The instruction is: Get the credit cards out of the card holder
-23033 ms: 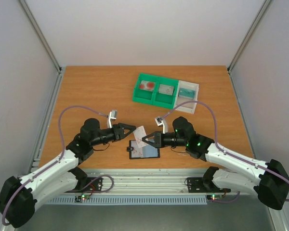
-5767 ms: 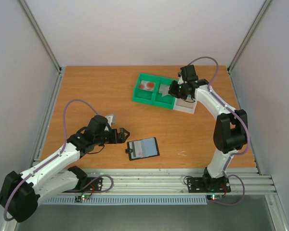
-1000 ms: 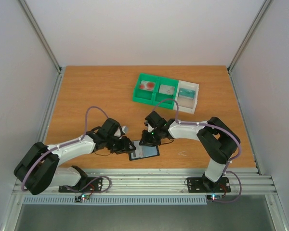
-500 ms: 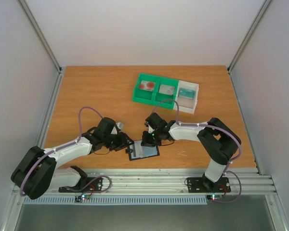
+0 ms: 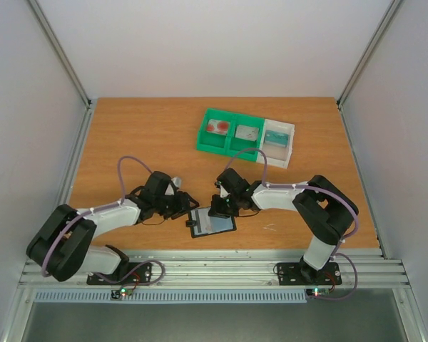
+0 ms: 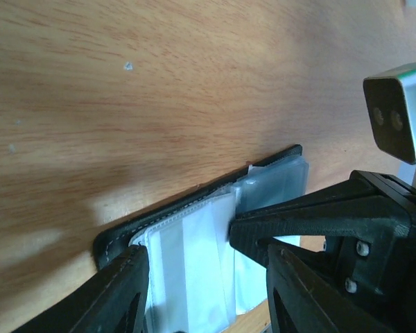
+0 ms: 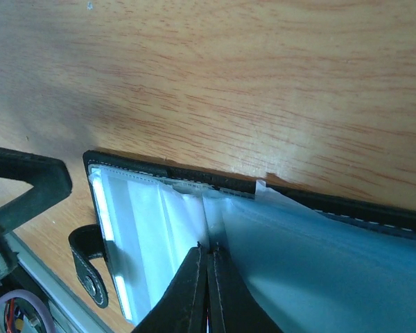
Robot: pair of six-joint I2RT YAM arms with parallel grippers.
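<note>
Lying open and flat, the card holder (image 5: 215,224) sat on the worktop (image 5: 143,135) near the front edge, about mid-width, clear pockets (image 7: 159,243) facing up. A whitish card with a grey stripe could be made out in the left pocket.

The right gripper (image 5: 215,210) had its jaws pressed together, tips down at the fold between the 2 pocket halves. Could not tell if anything thin was pinched.

The left gripper (image 5: 189,206) was low at the holder's left end, jaws partly apart with nothing between them, the pocket edge showing through the gap.

The green tray (image 5: 227,147) sat toward the back right of the worktop with 2 compartments: the left held a whitish card (image 5: 218,127) with red marks, the right a greyish card (image 5: 246,132).

The white tray (image 5: 291,139) touched the green tray's right side and held 1 teal card (image 5: 275,137).
</note>
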